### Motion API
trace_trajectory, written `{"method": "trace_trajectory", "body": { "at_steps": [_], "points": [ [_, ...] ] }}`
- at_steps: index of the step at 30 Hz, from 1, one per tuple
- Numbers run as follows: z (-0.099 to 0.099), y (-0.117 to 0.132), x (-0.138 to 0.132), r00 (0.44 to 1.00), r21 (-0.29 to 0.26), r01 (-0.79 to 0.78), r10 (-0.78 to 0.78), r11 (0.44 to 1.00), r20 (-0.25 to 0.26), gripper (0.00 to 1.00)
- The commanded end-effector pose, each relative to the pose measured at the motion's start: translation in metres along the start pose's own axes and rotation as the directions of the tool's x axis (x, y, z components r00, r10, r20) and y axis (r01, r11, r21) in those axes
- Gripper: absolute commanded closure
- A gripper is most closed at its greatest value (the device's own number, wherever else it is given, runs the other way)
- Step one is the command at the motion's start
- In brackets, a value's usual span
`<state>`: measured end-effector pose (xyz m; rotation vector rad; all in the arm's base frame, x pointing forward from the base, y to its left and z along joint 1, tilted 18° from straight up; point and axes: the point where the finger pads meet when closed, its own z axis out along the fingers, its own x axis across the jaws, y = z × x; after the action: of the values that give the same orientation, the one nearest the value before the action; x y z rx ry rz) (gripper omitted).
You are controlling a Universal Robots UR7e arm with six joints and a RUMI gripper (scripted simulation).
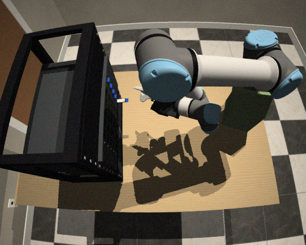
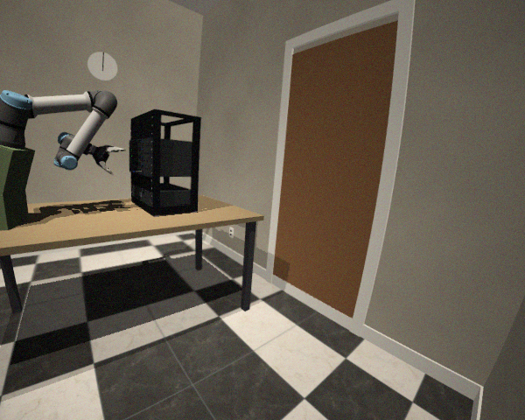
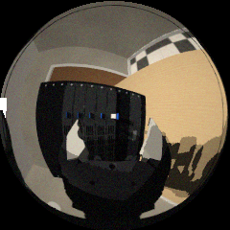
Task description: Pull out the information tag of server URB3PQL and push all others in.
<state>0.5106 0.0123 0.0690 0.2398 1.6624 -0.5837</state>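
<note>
Gripper: black two-jaw gripper with pale grey fingers (image 1: 148, 98) (image 2: 118, 161), spread wide, nothing between them, standing off from the rack front.

Ahead of it: tall black metal open-frame server rack (image 1: 70, 158) (image 2: 156, 163) (image 3: 48, 129), upright on the pale wooden table (image 1: 200, 195) (image 2: 118, 227) (image 3: 192, 96). One white pull-out information tag with a blue end (image 1: 121, 100) (image 3: 115, 116) juts toward the gripper, apart from the fingers. Four blue tag ends (image 1: 110, 85) (image 3: 91, 115) sit in a row beyond it, apparently pushed in.

I cannot read the print, so whether the white one is URB3PQL is unsettled; leaving it out on a guess could fail the job. Nor can I tell if it has reached its stop.

Risks: a low or crooked approach could bend the tag or catch a finger on the rack face. Pulling past the stop, or shoving a tag home too hard, could slide or tip the unfastened rack.
</note>
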Motion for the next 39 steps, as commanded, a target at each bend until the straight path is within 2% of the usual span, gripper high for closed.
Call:
{"method": "trace_trajectory", "body": {
  "at_steps": [1,39],
  "points": [
    [-0.0003,0.0000,-0.0005,1.000,0.000,-0.003,0.003,1.000,0.000,0.00],
    [-0.0025,0.0000,-0.0006,1.000,0.005,-0.026,0.026,1.000,-0.003,0.00]
  ]
}}
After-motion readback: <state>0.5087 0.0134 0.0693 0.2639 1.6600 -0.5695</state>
